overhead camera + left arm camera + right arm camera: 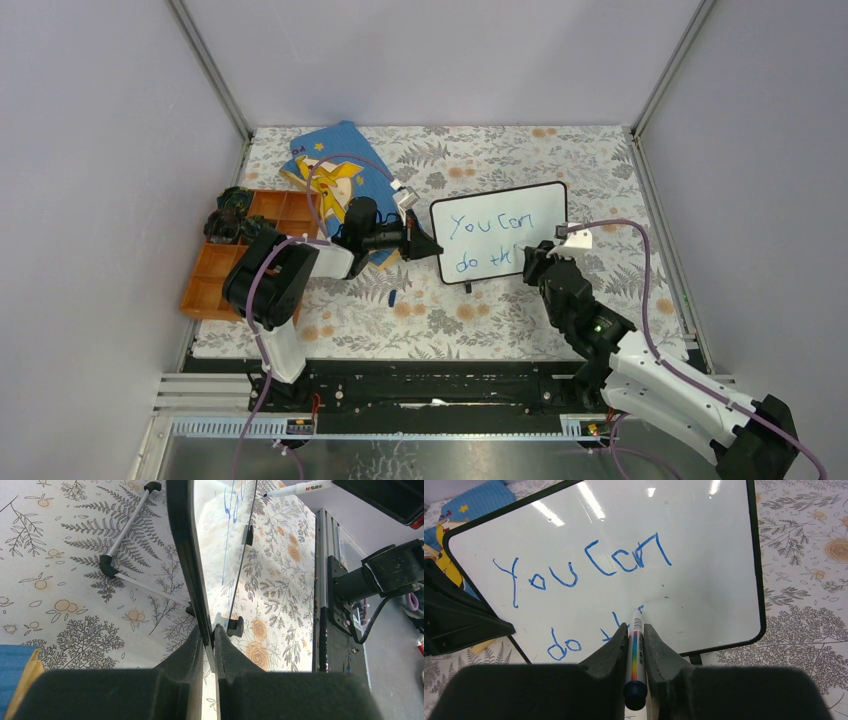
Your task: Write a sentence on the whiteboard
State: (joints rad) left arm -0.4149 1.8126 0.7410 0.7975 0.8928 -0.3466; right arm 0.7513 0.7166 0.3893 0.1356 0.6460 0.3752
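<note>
Left gripper (pixel 424 245): jaws pinched shut on the left frame edge of the whiteboard (pixel 520 205), which stands propped mid-table between the arms. The sentence (pixel 574 570) so far reads "You can / do th". Right gripper (pixel 635 630): closed around a marker (pixel 636 655), tip at the lower line just right of "th". Bare board for the missing letters lies rightward along the board's long axis.

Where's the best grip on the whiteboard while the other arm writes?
The whiteboard's left frame edge, low down, from the left, jaws straddling the thin panel. It is propped on small feet, so only edges fit a pinch, and that side is clear of the marker and the writing. The left end effector clamps there.
</note>
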